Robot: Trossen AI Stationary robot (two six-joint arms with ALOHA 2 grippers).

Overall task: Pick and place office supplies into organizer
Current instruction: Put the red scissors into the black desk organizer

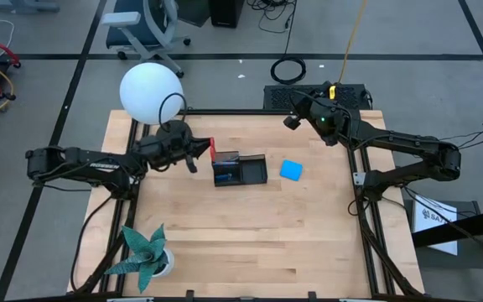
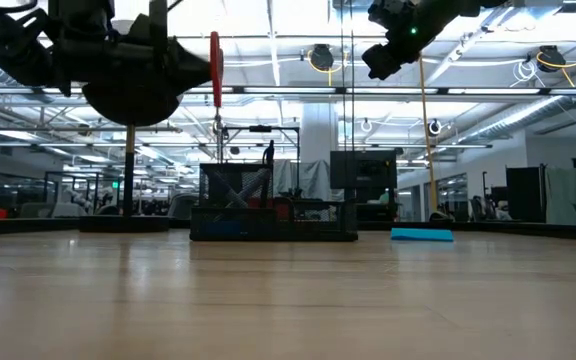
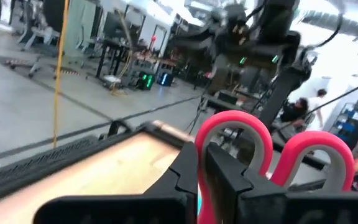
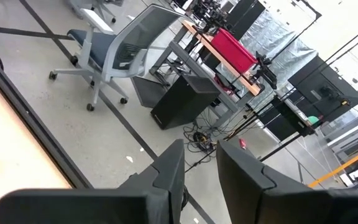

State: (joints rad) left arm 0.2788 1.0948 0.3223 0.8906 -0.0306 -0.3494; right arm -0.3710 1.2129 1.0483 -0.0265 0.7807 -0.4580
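Left pincer (image 1: 198,156) grips red-handled scissors (image 1: 212,149) beside the organizer (image 1: 240,170); right pincer (image 1: 293,120) narrow; no legible writing.

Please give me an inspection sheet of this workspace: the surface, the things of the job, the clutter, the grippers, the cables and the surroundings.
Surface: light wooden table, bare in the near half except for the plant.
Job's things: black organizer near the middle, with items inside that cannot be told apart; blue pad flat on the table to its right, apart from it; red-handled scissors in the left gripper.
Clutter: green paper plant at the near left corner; white globe lamp at the far left corner.
Grippers: left gripper shut on the scissors, raised just left of the organizer; right gripper raised over the far right edge, holding nothing.
Cables: coiled black cable on the floor behind the table.
Surroundings: office chair on the floor; a person seen in the background.
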